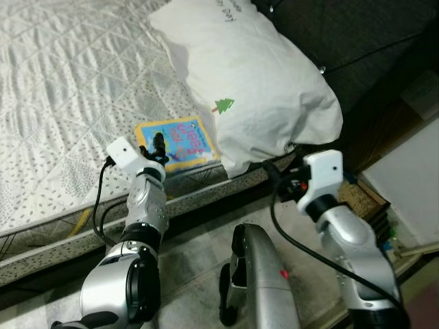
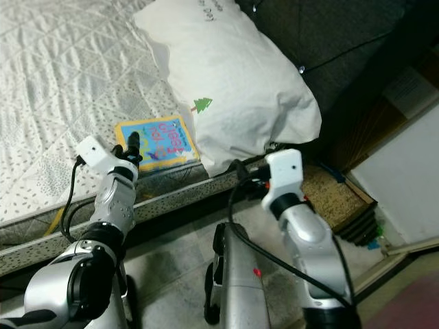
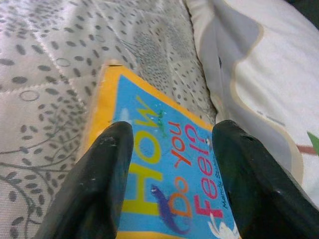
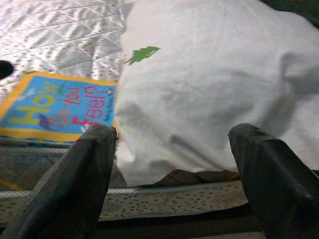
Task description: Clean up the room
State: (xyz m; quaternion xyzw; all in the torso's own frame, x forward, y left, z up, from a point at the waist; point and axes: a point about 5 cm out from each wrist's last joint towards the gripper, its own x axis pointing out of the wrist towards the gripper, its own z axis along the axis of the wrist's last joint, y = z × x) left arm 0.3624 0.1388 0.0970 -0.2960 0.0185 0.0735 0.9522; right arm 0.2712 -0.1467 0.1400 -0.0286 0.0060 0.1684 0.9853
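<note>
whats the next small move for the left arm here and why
Probably ease the left end effector down and forward onto the picture book, then close. Its fingers are open and straddle the cover, which lies flat near the edge of the bed beside the white pillow, not yet gripped. The right end effector is open, facing the pillow.

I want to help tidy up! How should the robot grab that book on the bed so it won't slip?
Probably by the book's near edge, coming in from the bedside. It lies flat on the bed close to the mattress edge, and the pillow presses against its far right side, so that side is blocked. The open left gripper is already over it; one finger would need to slide under the thin cover.
</note>
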